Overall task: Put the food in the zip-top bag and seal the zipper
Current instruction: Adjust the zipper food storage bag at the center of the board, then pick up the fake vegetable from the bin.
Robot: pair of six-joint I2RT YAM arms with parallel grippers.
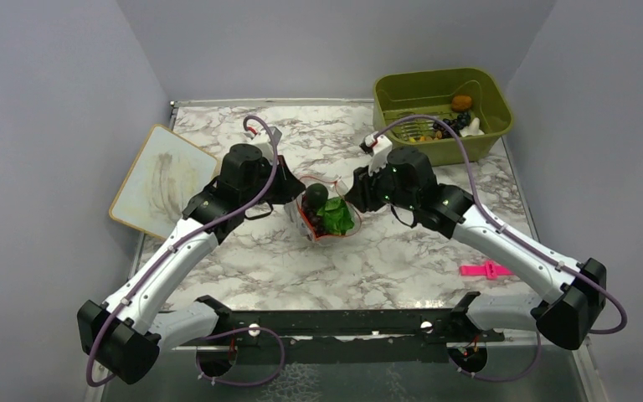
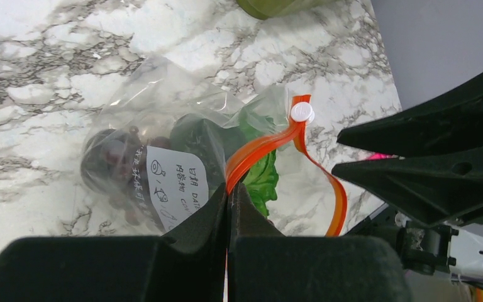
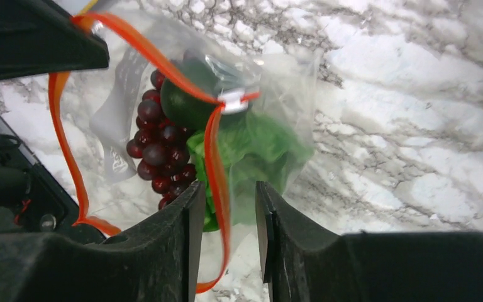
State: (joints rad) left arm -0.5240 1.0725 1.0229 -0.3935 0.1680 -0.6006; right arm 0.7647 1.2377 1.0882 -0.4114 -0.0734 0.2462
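The clear zip-top bag [image 1: 326, 219] lies mid-table between both grippers. It holds green lettuce [image 1: 337, 216], a dark green piece [image 1: 316, 196] and purple grapes [image 3: 160, 157]. My left gripper [image 1: 295, 201] is shut on the orange-red zipper [image 2: 261, 148] at the bag's mouth, as the left wrist view [image 2: 229, 190] shows. A white slider [image 2: 302, 112] sits on the strip beyond the pinch. My right gripper [image 1: 353, 197] is open in the right wrist view [image 3: 229, 201]. A loose stretch of the zipper [image 3: 217, 157] runs between its jaws, not pinched. The mouth gapes in a loop.
An olive-green bin [image 1: 456, 151] at the back right holds several more toy foods, among them an orange piece [image 1: 461, 102]. A pink clip [image 1: 486, 270] lies on the marble at the right. A pale board [image 1: 161, 180] lies at the left.
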